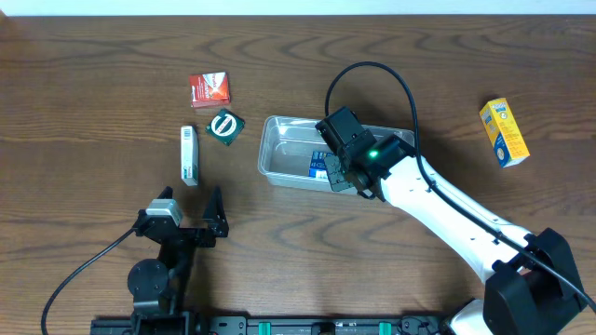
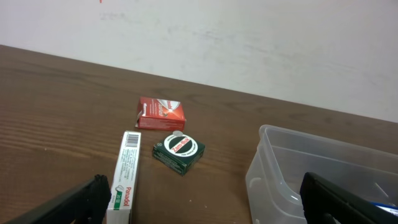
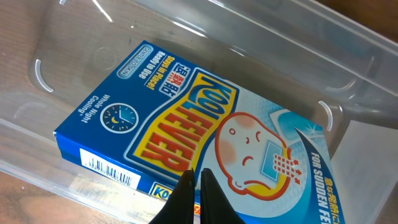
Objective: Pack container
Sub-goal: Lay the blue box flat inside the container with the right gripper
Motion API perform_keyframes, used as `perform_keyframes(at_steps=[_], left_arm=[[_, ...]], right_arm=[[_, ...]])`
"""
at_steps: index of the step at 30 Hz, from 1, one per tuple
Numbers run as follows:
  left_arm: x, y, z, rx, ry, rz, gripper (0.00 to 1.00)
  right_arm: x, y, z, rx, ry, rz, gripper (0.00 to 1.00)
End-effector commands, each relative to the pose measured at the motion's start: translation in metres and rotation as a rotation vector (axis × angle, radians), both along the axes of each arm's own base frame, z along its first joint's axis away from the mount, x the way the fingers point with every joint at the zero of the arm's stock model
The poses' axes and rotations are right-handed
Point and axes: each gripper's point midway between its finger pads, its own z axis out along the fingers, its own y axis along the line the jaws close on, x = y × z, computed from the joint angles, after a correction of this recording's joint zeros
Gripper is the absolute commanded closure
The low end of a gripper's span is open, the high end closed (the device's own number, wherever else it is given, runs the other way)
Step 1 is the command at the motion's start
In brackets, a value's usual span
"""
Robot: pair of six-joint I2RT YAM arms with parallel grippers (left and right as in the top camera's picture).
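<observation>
The container (image 1: pixel 276 149) is a clear shallow tub at the table's middle. A blue Koolfever box (image 3: pixel 186 124) lies flat inside it. My right gripper (image 3: pixel 198 196) hovers just over the near edge of that box, shut, with nothing between its fingers; from overhead the right gripper (image 1: pixel 341 173) sits above the tub's right half. My left gripper (image 1: pixel 191 208) is raised near the front left, wide open and empty. In the left wrist view the left gripper (image 2: pixel 205 211) frames the container (image 2: pixel 273 168) on its right and a white Panadol box (image 2: pixel 124 180) on its left.
Left of the tub lie a white Panadol box (image 1: pixel 189 154), a green square box (image 1: pixel 224 125) and a red box (image 1: pixel 209 88). A yellow box (image 1: pixel 504 132) lies far right. The right arm's cable loops over the tub's back edge.
</observation>
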Motion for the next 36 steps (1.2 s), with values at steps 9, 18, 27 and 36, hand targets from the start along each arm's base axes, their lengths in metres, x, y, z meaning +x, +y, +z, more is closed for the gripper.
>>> perform_keyframes(at_steps=[9, 18, 27, 36], left_arm=[[0.0, 0.0, -0.017, 0.007, 0.048, -0.003, 0.02], [0.0, 0.0, -0.017, 0.007, 0.048, -0.003, 0.02], [0.0, 0.0, -0.017, 0.007, 0.048, -0.003, 0.02], [0.0, 0.0, -0.017, 0.007, 0.048, -0.003, 0.02]], right_arm=[[0.007, 0.005, 0.008, -0.001, -0.032, 0.035, 0.94], [-0.008, -0.001, 0.001, -0.022, 0.036, 0.045, 0.95], [-0.012, -0.004, -0.006, -0.03, 0.051, 0.042, 0.94], [-0.018, -0.008, -0.024, -0.045, 0.072, 0.038, 0.93]])
